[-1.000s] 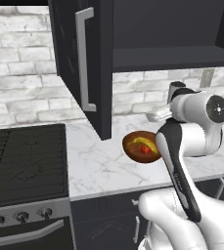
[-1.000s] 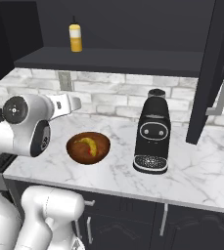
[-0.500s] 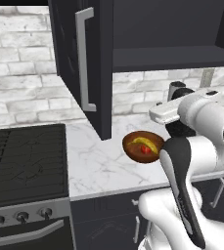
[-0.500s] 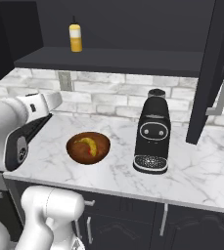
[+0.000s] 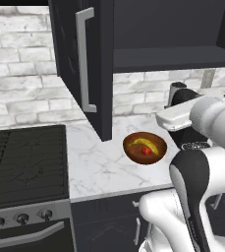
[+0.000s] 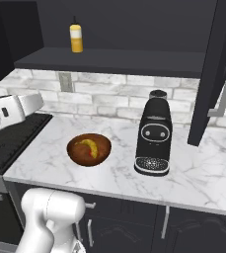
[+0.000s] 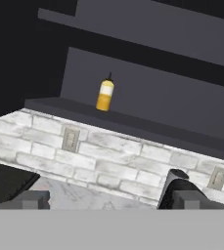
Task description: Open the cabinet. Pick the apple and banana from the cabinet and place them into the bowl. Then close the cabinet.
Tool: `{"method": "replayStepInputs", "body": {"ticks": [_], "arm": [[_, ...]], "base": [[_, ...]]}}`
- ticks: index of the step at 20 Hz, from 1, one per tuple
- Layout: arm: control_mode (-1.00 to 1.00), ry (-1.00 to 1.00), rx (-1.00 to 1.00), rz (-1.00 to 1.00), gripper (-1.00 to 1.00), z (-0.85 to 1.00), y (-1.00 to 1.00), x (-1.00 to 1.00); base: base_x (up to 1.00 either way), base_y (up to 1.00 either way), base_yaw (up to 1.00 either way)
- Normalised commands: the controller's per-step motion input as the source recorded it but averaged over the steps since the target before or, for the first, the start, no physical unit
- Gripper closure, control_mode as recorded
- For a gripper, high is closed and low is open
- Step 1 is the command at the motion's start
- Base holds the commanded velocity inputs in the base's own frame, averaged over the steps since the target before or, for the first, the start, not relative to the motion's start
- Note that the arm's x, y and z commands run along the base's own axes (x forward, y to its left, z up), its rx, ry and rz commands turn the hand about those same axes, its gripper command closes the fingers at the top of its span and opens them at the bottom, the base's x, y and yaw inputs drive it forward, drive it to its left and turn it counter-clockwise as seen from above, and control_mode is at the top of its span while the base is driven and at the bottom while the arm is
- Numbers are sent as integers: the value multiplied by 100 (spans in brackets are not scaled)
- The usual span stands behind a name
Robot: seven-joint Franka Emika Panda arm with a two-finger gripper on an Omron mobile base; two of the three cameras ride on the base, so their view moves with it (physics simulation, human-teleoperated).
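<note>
The cabinet point(image 5: 163, 29) stands open, its left door point(image 5: 82, 64) swung out over the counter and its right door point(image 6: 218, 74) out at the far right. On the marble counter sits the brown bowl point(image 5: 144, 147) with the yellow banana point(image 5: 146, 143) and the red apple point(image 5: 147, 151) inside it; the bowl point(image 6: 89, 148) shows them in the right base view too. My gripper point(image 7: 112, 200) is open and empty, its fingertips point(image 7: 33, 199) wide apart, facing the cabinet shelf point(image 7: 133, 122). My white hand point(image 6: 20, 106) hovers left of the bowl, above counter height.
A black coffee machine point(image 6: 154, 133) stands right of the bowl. A yellow bottle point(image 6: 75, 38) is on the cabinet shelf. A black stove point(image 5: 25, 162) lies left of the counter. Dark base cabinets point(image 6: 183, 227) run below.
My arm has swung and the hand has drawn back leftward in the right base view, away from above the bowl. The jaws stay open. Bowl, fruit and doors have not moved.
</note>
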Motion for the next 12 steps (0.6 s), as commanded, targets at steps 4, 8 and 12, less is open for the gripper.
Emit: {"method": "replayStepInputs", "body": {"ticks": [4, 8, 12], "arm": [[-100, 0, 0, 0, -100, 0, 17, -80], [-100, 0, 1, 0, -100, 0, 32, -83], [-100, -10, 1, 1, -100, 0, 51, -59]], "base": [[0, 0, 0], [0, 0, 0], [0, 0, 0]]}}
